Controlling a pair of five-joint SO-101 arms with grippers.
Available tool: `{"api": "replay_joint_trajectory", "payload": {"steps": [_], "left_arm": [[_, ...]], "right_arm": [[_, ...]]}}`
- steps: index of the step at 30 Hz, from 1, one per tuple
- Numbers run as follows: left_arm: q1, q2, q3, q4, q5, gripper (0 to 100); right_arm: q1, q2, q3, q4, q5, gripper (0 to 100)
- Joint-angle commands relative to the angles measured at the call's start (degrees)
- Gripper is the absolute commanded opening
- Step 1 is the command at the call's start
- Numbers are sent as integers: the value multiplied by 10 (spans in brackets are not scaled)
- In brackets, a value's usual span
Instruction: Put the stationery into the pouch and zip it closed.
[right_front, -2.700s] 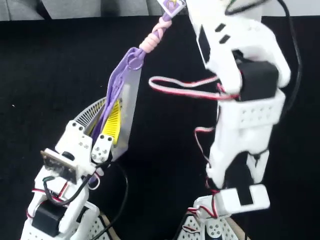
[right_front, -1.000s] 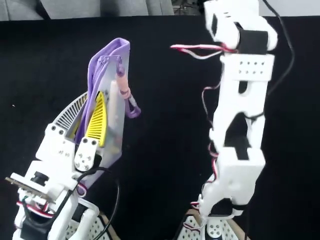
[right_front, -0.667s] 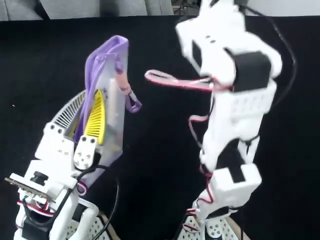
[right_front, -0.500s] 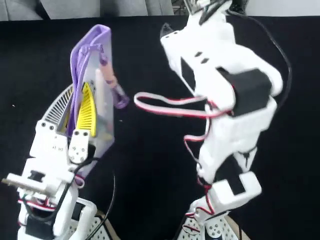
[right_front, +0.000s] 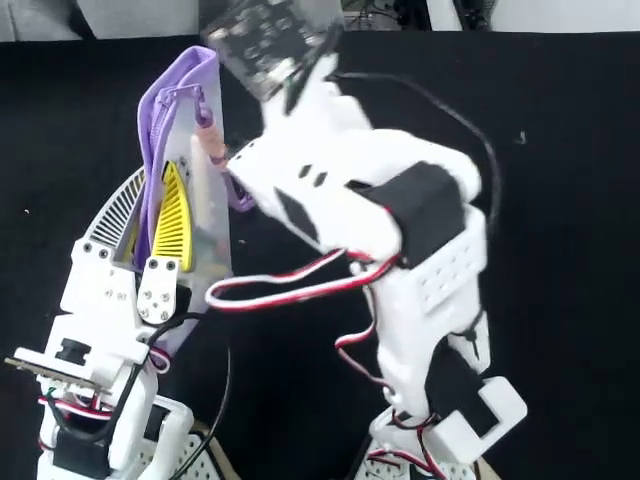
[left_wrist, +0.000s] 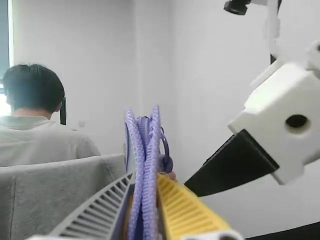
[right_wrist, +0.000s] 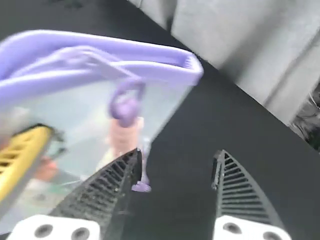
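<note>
The clear pouch (right_front: 205, 215) with a purple zipper edge (right_front: 160, 110) stands upright above the black table. My left gripper (right_front: 155, 180) is shut on its side, a grey finger on one face and a yellow finger on the other. In the left wrist view the zipper edge (left_wrist: 142, 145) rises between those fingers (left_wrist: 145, 177). My right arm (right_front: 350, 190) leans over to the pouch. My right gripper (right_wrist: 177, 154) is open, its black fingers just beside the pink pull cord (right_wrist: 122, 135) hanging from the purple zipper ring (right_wrist: 125, 102). Nothing is between them.
The black cloth (right_front: 560, 150) covers the table to the right of the arms. Red and white cables (right_front: 290, 290) loop from the right arm across the middle. A grey seat back stands behind the table.
My right arm let go of the stretched pull cord, rose away, then swung down and left to the pouch. The cord now hangs loose. The left arm shifted the pouch slightly left.
</note>
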Motion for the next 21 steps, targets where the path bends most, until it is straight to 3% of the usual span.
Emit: {"api": "replay_joint_trajectory", "payload": {"steps": [1,11,18,21], "left_arm": [[-4,-6,-44,-17,29,29],[-4,-6,-50,-17,32,29],[-4,-7,-51,-17,32,29],[-4,-7,-47,-17,32,29]], "right_arm": [[-47,-20,-8,-17,-4,234],[-51,-11,51,-122,-4,227],[-2,-14,123,-192,-5,16],[21,-15,122,-190,-2,15]]}}
